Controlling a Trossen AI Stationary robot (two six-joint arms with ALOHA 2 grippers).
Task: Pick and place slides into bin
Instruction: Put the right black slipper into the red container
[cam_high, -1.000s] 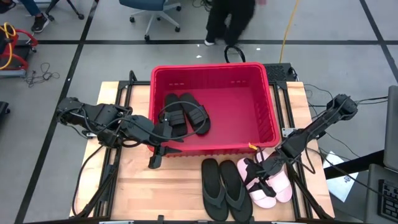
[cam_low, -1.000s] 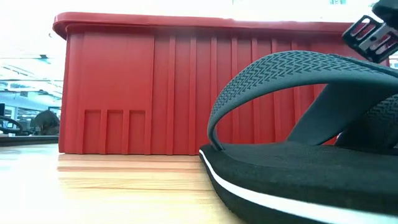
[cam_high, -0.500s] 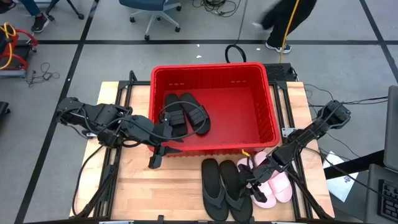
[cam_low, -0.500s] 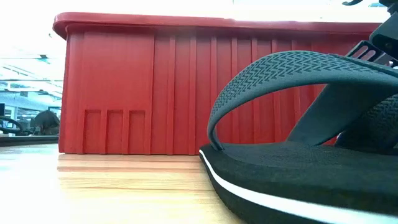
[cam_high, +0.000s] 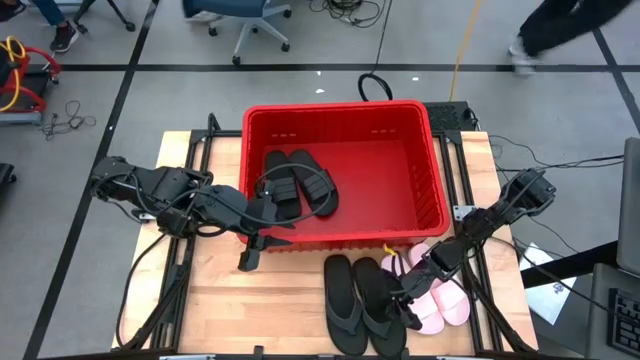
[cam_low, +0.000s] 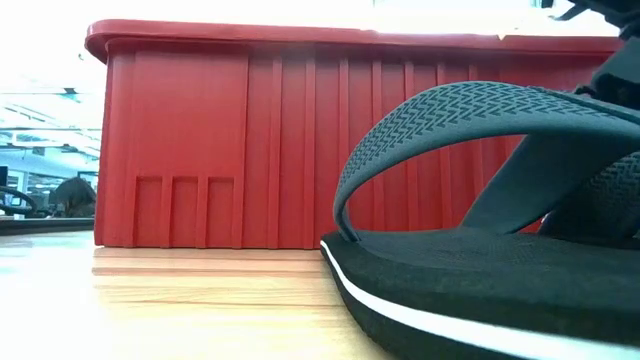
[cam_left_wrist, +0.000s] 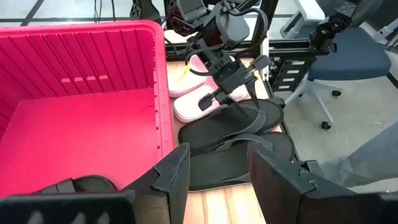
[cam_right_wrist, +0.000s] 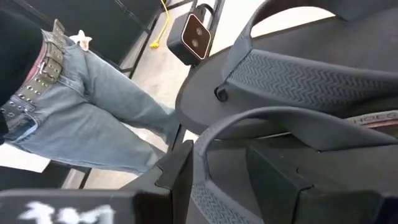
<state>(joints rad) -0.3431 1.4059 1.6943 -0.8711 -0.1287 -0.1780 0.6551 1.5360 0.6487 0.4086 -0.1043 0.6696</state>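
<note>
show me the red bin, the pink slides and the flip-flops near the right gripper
red bin (cam_high: 343, 108): high view, far rim.
pink slides (cam_high: 450, 299): high view, footbed of the outer slide.
flip-flops (cam_high: 342, 300): high view, sole of the left one.
right gripper (cam_high: 408, 297): high view, over the right flip-flop.

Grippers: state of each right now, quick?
Left gripper: open, empty, at the bin's front wall.
Right gripper: open, fingers straddling a strap of the black flip-flops, not closed on it.

two black slides in red bin
</note>
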